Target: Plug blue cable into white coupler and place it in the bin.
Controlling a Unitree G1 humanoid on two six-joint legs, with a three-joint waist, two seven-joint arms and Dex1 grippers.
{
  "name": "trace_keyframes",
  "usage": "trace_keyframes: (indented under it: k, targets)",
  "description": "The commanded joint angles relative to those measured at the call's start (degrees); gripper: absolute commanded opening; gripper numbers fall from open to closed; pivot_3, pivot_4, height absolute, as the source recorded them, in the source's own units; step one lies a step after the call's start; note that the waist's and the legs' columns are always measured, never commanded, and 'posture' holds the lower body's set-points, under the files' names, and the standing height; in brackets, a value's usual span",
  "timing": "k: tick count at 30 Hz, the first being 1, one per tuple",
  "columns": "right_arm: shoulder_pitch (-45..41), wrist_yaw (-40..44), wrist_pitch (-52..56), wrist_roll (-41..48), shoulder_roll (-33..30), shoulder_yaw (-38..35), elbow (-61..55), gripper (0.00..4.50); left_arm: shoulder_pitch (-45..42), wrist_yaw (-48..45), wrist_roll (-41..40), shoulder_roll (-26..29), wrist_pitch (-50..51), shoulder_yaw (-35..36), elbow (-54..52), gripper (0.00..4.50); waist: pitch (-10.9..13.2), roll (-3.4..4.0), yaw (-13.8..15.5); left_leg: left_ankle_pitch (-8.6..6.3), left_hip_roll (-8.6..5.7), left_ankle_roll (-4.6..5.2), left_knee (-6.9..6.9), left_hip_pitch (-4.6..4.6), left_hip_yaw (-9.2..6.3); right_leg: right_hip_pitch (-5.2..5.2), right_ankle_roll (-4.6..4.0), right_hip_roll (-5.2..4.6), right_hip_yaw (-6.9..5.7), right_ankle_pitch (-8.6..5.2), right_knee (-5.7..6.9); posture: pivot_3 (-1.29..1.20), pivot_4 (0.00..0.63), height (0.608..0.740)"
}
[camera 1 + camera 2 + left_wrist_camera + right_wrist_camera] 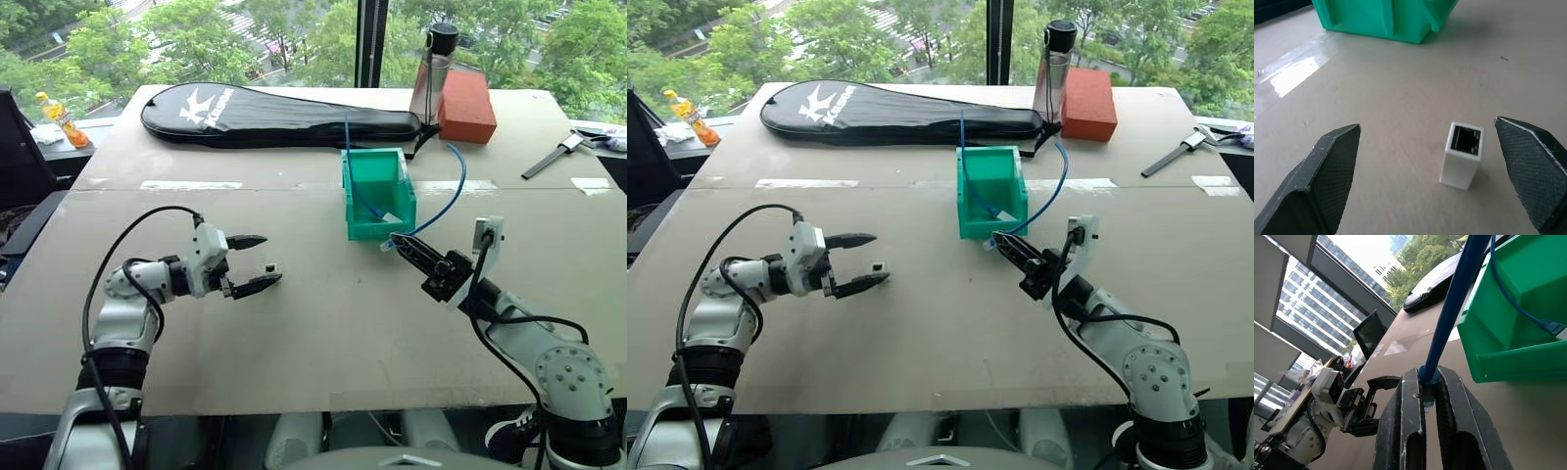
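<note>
My left gripper [272,258] hangs open just above the table, left of centre. The white coupler [1463,154] stands upright on the table between its fingers, socket hole up, touching neither finger. My right gripper [404,245] is shut on the plug end of the blue cable [458,181], which arcs up and away to the right of the bin [377,157]. In the right wrist view the cable [1454,308] rises from between the shut fingers. The teal-green bin stands at mid-table, just beyond the right gripper. A second blue cable [1518,308] lies inside it.
A black racket bag [274,116] lies across the far side of the table. A red brick [465,106] and a grey bottle [434,69] stand at the far right. A metal tool [554,157] lies near the right edge. An orange drink bottle [61,117] stands off the table, far left.
</note>
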Motion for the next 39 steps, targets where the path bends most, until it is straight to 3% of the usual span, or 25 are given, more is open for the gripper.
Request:
trace_keyframes:
  k: [1, 3, 8, 10, 16, 22, 28, 31, 39]
  targets:
    - [0.3, -0.4, -0.2, 1.1, -0.6, -1.2, -3.2, 0.00, -0.6, -1.6, 0.8, 0.3, -1.9, -1.2, -0.3, 4.09, 0.0, 0.00, -0.1, 0.00, 0.00, 0.00, -0.01, 0.00, 0.00, 0.00, 0.00, 0.00, 0.00, 0.00, 0.00, 0.00, 0.150, 0.740]
    - [0.7, -0.7, -0.3, 1.4, -0.8, -1.3, -3.5, 0.00, -0.4, -2.0, 1.0, 0.5, -2.3, -1.4, -0.3, 3.37, 0.0, 0.00, -0.2, 0.00, 0.00, 0.00, -0.02, -0.01, 0.00, -0.02, 0.00, 0.01, 0.00, 0.00, 0.00, 0.00, 0.150, 0.740]
    - [1.1, -1.2, -0.4, 1.7, -1.1, -1.4, -4.1, 0.00, 0.2, -2.7, 1.2, 1.1, -3.1, -1.4, 0.7, 1.03, 0.0, 0.00, -0.2, 0.00, 0.01, 0.00, -0.02, 0.00, -0.01, -0.02, 0.00, 0.01, -0.01, 0.00, 0.01, 0.00, 0.150, 0.740]
    - [1.2, -1.3, -0.4, 1.8, -1.2, -1.4, -4.2, 0.00, 0.2, -2.8, 1.1, 1.1, -3.1, -1.3, 0.9, 0.43, 0.0, 0.00, -0.2, 0.00, 0.01, 0.00, -0.02, 0.00, -0.01, -0.02, 0.00, 0.00, -0.01, 0.00, 0.01, 0.00, 0.150, 0.740]
    - [1.1, -1.1, -0.3, 1.7, -1.4, -1.3, -4.0, 0.00, 0.5, -2.8, 0.2, 0.8, -2.1, -1.0, 0.6, 0.43, 0.0, 0.00, -0.2, 0.00, 0.01, 0.00, -0.02, 0.00, -0.01, -0.02, 0.00, 0.00, -0.01, 0.00, 0.01, 0.00, 0.150, 0.740]
    - [0.1, -0.3, -0.3, 0.4, -2.9, -1.4, -4.5, 0.00, 1.2, -1.3, -4.6, -0.8, 7.9, -1.6, -8.6, 0.43, 0.0, -0.01, 0.0, 0.00, 0.01, 0.00, -0.02, -0.02, -0.03, -0.02, 0.01, 0.00, -0.02, 0.00, 0.00, 0.00, 0.150, 0.740]
    - [-5.4, 6.3, 1.0, -6.8, -10.9, 0.8, -6.3, 0.00, -0.5, 2.6, -3.5, -5.9, 15.2, -8.0, -18.1, 0.43, 0.0, -0.01, 0.2, 0.00, -0.03, 0.00, 0.01, -0.02, 0.00, 0.00, 0.01, -0.01, 0.01, -0.01, 0.00, 0.00, 0.150, 0.740]
    - [-9.0, 11.1, 1.9, -10.1, -14.6, 2.8, -6.4, 0.00, -3.1, 3.5, -1.9, -8.9, 16.2, -11.6, -17.5, 0.43, 0.0, -0.01, 0.2, 0.00, -0.02, 0.00, 0.01, -0.01, -0.04, -0.01, 0.01, 0.09, -0.02, -0.01, 0.01, 0.00, 0.150, 0.740]
    - [-16.6, 24.4, 0.4, -22.2, -19.9, 9.6, -1.0, 0.00, -10.6, 1.5, 4.9, -15.2, 4.9, -18.2, -6.7, 0.43, 0.0, -0.01, 0.1, 0.00, -0.06, 0.01, 0.04, -0.03, -0.03, 0.01, 0.02, 0.12, 0.01, 0.00, -0.01, 0.00, 0.150, 0.740]
